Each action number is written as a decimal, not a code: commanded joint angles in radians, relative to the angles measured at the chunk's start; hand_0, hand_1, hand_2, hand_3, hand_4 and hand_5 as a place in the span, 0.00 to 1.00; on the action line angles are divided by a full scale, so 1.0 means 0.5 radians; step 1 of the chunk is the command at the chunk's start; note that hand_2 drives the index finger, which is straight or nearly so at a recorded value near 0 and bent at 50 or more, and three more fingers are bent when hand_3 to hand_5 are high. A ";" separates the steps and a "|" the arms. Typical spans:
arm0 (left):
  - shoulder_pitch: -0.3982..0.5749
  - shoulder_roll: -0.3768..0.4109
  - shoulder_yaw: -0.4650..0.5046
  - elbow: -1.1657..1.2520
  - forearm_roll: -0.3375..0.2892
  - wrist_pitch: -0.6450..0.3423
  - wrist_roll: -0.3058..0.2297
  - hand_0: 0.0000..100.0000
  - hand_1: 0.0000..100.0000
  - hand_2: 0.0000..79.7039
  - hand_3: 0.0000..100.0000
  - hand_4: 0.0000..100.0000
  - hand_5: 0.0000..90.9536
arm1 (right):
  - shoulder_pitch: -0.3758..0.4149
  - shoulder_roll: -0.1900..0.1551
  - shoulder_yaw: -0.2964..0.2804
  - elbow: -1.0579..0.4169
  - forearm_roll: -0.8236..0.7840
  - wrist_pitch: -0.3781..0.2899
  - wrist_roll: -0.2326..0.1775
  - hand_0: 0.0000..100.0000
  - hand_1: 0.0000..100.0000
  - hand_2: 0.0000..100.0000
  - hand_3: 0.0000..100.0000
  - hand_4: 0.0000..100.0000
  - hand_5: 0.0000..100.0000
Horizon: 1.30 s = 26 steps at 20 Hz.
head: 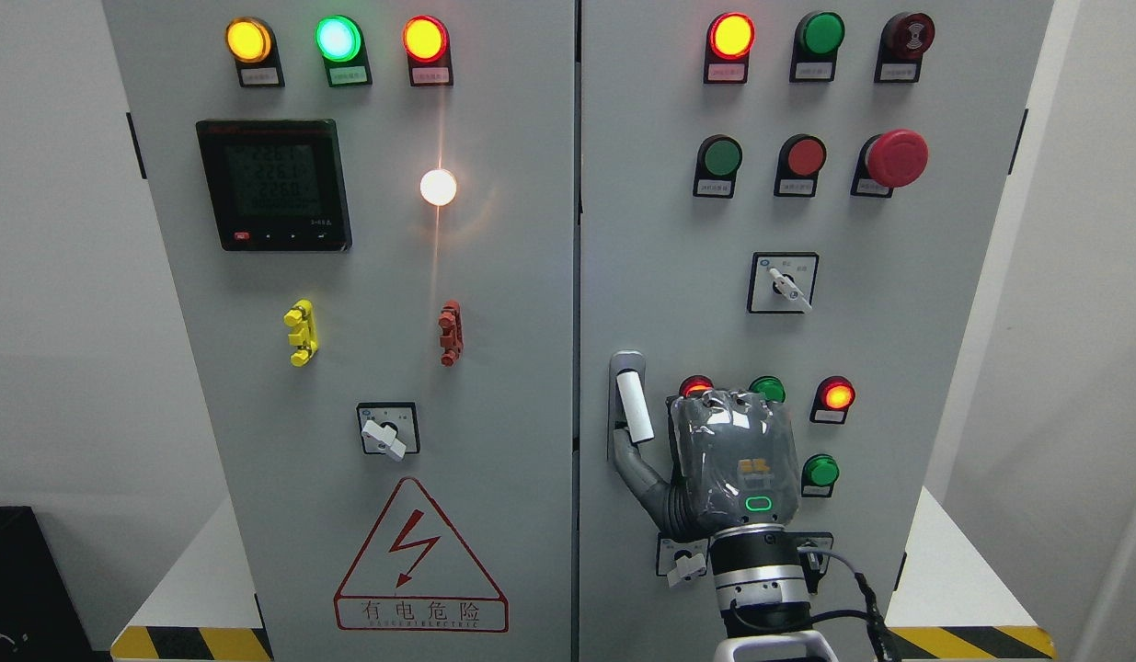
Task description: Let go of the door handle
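Door handle (626, 397) upright on right cabinet door's left edge, long axis vertical. Right hand (728, 464) just right of handle, thumb hooked at its base, other fingers curled, gripping nothing. Retreat path: rightward, away. Left hand unseen.

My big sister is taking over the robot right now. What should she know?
Right hand: in front of the right cabinet door, thumb reaching to the door handle; whether it grips it cannot be told.
Left hand: out of view.
Handle: on the right door's left edge; both doors look shut.
Done: nothing certain.
Left: draw the thumb off the handle and pull the hand back.
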 commanded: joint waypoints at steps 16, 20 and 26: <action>0.034 -0.003 0.000 0.000 -0.002 0.000 0.000 0.12 0.56 0.00 0.00 0.00 0.00 | 0.008 -0.001 -0.007 -0.022 -0.002 0.041 -0.014 0.50 0.35 0.95 1.00 1.00 1.00; 0.034 0.000 0.000 0.003 0.001 0.000 0.000 0.12 0.56 0.00 0.00 0.00 0.00 | 0.011 -0.001 -0.013 -0.031 -0.002 0.047 -0.011 0.50 0.35 0.95 1.00 1.00 1.00; 0.034 0.000 0.000 0.000 0.001 0.000 0.000 0.12 0.56 0.00 0.00 0.00 0.00 | 0.008 -0.001 -0.019 -0.034 -0.002 0.050 -0.014 0.50 0.36 0.95 1.00 1.00 1.00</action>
